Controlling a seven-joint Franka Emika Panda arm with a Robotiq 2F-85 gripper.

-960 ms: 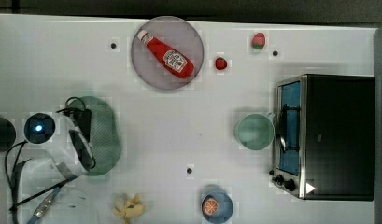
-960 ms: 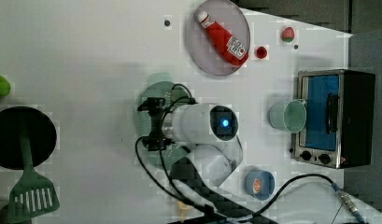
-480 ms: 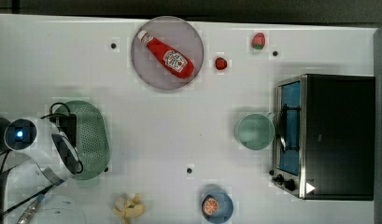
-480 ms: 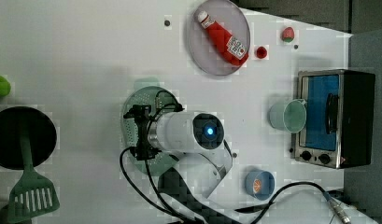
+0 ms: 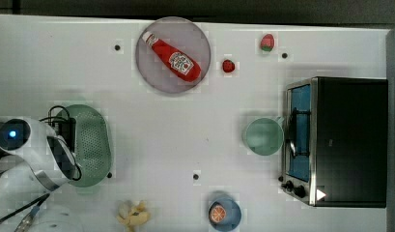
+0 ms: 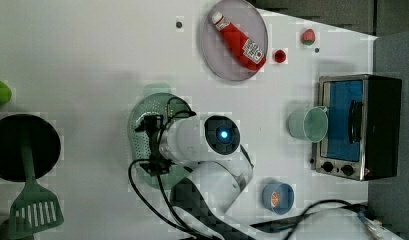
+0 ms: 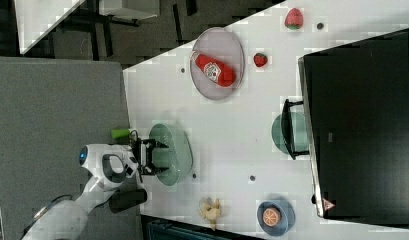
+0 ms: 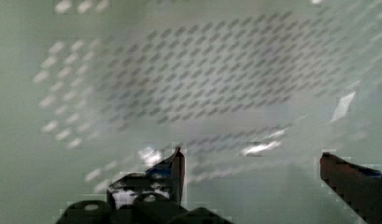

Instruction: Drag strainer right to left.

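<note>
A: Where is the pale mint-green oval plastic strainer [image 5: 91, 145] with all the tiny holes?

B: Far over at the top view's left, with open table further left. The small round green cup [image 5: 263, 136] sits well apart, beside the black toaster oven [image 5: 337, 140].

A: What is the robot's black gripper [image 7: 153, 157] doing?

B: Its fingers [image 8: 177, 170] are spread wide, holding nothing. They reach down inside the bowl, I think so they can push on the wall and slide it along.

A: Is the job nearly done?

B: I think so. The strainer looks well over to the left already.

A: Could anything go wrong?

B: Pushed further, it might slip off the table.
</note>
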